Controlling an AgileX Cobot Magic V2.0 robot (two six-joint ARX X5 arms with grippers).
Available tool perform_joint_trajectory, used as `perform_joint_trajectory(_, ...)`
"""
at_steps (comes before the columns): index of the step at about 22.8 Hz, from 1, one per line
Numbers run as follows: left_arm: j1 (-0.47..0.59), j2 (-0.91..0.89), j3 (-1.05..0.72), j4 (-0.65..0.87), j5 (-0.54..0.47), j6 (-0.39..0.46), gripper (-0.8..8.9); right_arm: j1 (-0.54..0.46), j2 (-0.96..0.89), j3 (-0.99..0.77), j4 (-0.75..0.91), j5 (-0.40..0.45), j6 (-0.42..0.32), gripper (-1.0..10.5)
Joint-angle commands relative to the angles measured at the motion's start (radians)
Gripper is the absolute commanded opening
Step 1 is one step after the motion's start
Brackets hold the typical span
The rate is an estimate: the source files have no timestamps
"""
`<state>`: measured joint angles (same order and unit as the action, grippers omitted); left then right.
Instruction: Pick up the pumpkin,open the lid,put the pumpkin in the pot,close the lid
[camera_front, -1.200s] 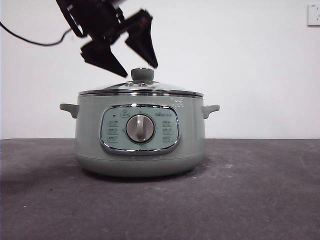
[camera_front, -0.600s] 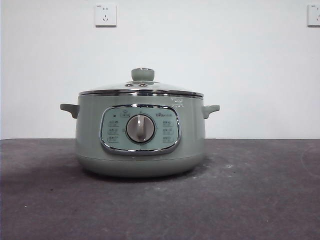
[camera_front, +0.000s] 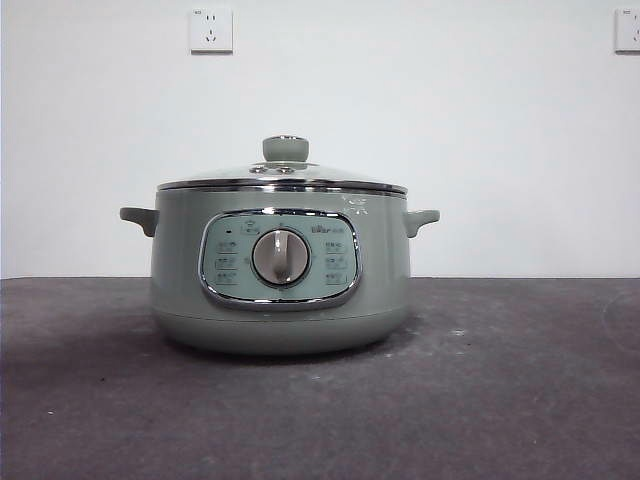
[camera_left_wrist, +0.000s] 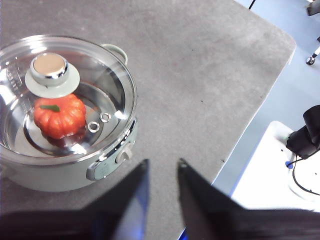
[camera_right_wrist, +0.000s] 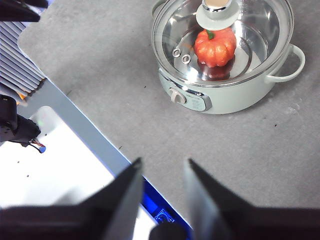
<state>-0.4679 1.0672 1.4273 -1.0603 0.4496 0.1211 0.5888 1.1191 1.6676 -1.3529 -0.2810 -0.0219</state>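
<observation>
ribbed pumpkin (camera_left_wrist: 59, 115) inside pot (camera_front: 280, 265) under domed glass lid (camera_left_wrist: 65, 95).

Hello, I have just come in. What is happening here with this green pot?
Nothing is being handled right now. The pumpkin sits inside the pot, and the lid rests closed on top. The left pincer and the right pincer are both open and empty, held well away from the pot above the table. The task looks finished.

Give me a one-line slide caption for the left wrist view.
Pumpkin sits inside the pot under the closed glass lid; the left gripper is open and empty above the table.
</observation>
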Motion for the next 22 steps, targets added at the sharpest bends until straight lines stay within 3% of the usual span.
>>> perform_joint_trajectory(1, -0.004, 0.0, 0.0, -0.009, 0.0, -0.001, -0.04, 0.002, -0.002, -0.002, -0.016, -0.002, 0.006, 0.0)
perform_joint_trajectory(16, -0.004, 0.001, 0.0, 0.029, -0.004, 0.0, -0.04, 0.001, -0.003, -0.002, -0.016, -0.002, 0.006, 0.0)
perform_joint_trajectory(22, 0.032, -0.012, 0.0, 0.114, -0.055, 0.094, -0.04, 0.001, -0.003, -0.002, -0.016, -0.002, 0.006, 0.0)
